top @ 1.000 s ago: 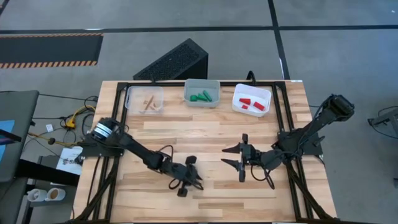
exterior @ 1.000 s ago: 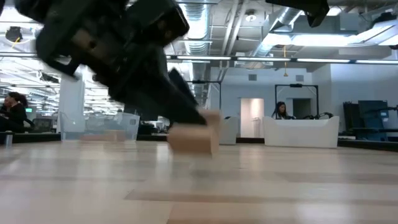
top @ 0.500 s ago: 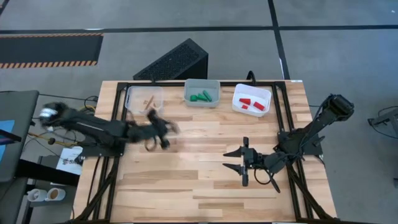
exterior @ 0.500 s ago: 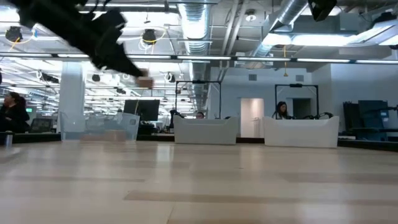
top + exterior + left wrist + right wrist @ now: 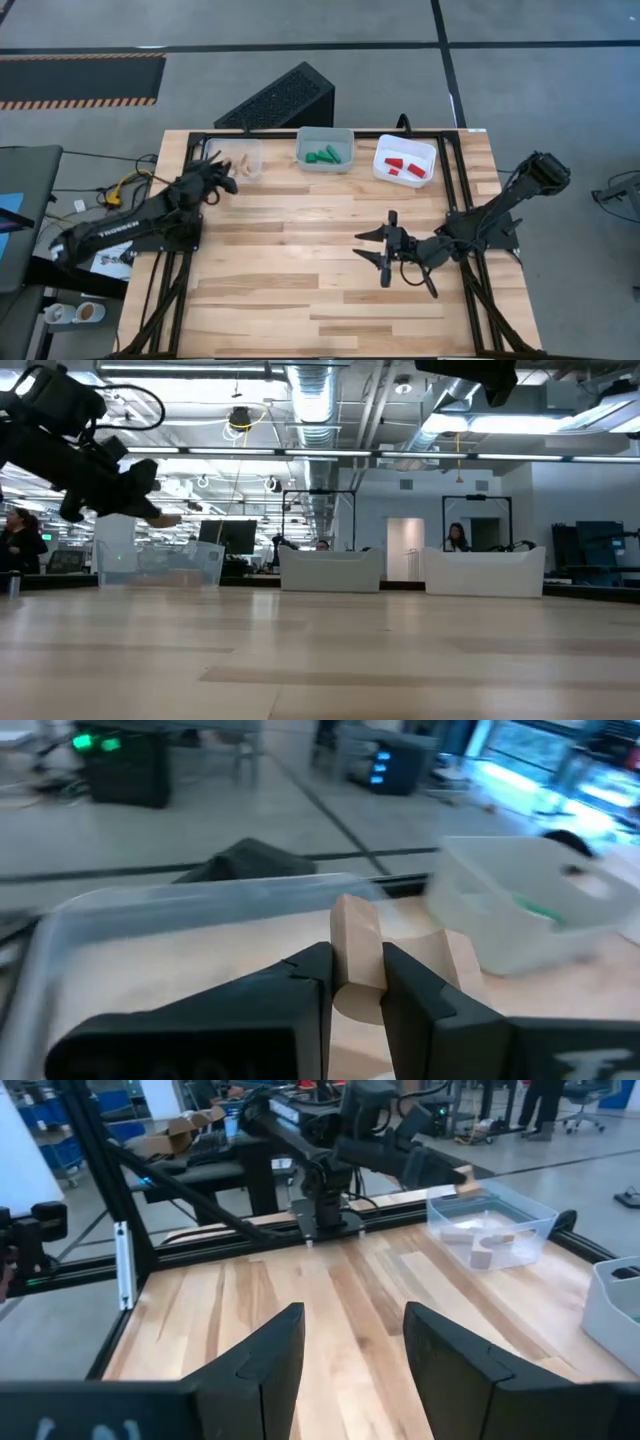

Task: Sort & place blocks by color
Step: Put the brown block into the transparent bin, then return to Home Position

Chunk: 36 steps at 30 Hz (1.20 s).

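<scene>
My left gripper (image 5: 222, 178) is shut on a plain light wood block (image 5: 357, 952) and hovers over the near edge of the clear left tray (image 5: 240, 158), which holds other plain wood pieces (image 5: 487, 1240). In the low view the block (image 5: 166, 518) shows above that tray (image 5: 160, 565). Green blocks (image 5: 324, 154) lie in the middle tray, red blocks (image 5: 404, 166) in the right tray. My right gripper (image 5: 384, 256) is open and holds nothing, high over the table's right middle. My left gripper pinches the plain wood block between its two fingers (image 5: 300, 982), gripping its flat sides (image 5: 352, 970). The block's end (image 5: 352, 912) sticks out past the fingertips. The fingers come slanting down from the table's left side. The block is lifted clear, above the left tray.
Three trays stand in a row along the table's far edge. A black slanted box (image 5: 276, 98) sits beyond that edge. The bare wooden tabletop (image 5: 300, 270) spreads between the two arms. People sit in the room behind the table.
My left gripper has lifted the plain wood block off the table's near middle and swung it up and toward the far left, ending over the left tray. It has stayed shut on the block. My right gripper has kept its place and stayed open.
</scene>
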Each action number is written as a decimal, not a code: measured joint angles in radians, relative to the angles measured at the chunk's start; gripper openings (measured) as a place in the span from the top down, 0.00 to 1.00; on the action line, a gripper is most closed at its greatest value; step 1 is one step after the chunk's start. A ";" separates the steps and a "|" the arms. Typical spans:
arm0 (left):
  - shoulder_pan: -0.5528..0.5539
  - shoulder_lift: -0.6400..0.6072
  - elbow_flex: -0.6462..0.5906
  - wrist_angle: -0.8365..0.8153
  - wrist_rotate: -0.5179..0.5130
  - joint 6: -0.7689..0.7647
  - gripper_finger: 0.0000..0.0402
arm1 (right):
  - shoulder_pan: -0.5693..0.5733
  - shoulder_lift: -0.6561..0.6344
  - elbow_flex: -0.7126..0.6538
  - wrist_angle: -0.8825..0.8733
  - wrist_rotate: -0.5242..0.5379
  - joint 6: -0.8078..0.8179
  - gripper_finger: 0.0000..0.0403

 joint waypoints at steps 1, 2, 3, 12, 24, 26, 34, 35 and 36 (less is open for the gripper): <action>0.023 -0.022 -0.006 -0.026 0.000 -0.009 0.90 | -0.005 0.000 0.000 0.000 -0.001 0.000 0.52; 0.043 -0.037 -0.008 -0.050 -0.001 -0.013 0.90 | -0.009 0.000 0.000 0.000 -0.001 0.000 0.52; 0.059 -0.048 -0.009 -0.071 0.000 -0.015 0.90 | -0.014 0.000 0.000 0.000 -0.003 0.000 0.52; 0.133 -0.054 -0.007 -0.104 0.026 -0.023 0.69 | -0.014 0.035 0.000 0.019 -0.012 0.006 0.52; 0.121 -0.056 0.067 0.031 0.372 0.086 0.45 | -0.021 0.060 0.000 0.064 -0.031 -0.025 0.52; 0.102 -0.057 0.096 0.099 0.469 0.098 0.48 | -0.034 0.046 0.000 0.073 -0.066 -0.042 0.52; -0.062 -0.055 0.138 0.149 0.590 0.104 0.75 | -0.091 0.032 0.000 0.270 -0.366 -0.157 0.57; -0.091 -0.055 0.138 0.141 0.585 0.104 0.80 | -0.095 0.031 0.000 0.292 -0.395 -0.177 0.58; -0.122 -0.055 0.138 0.136 0.585 0.101 0.84 | -0.098 0.031 0.000 0.302 -0.412 -0.188 0.59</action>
